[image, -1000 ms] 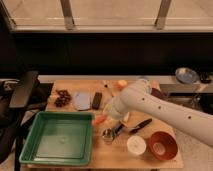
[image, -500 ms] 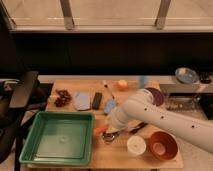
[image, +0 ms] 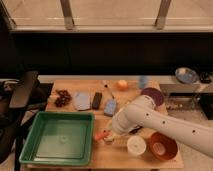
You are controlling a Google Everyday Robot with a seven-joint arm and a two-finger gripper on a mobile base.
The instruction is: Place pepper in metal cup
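Half the pepper [image: 101,135] shows; the end effector [image: 111,136] blocks the metal cup.

The arm [image: 165,122] is thick, rounded and glossy white, with small dark dots like screw holes along its shell. At its narrow tip near the surface's front edge, the pincer [image: 111,134] seems light.
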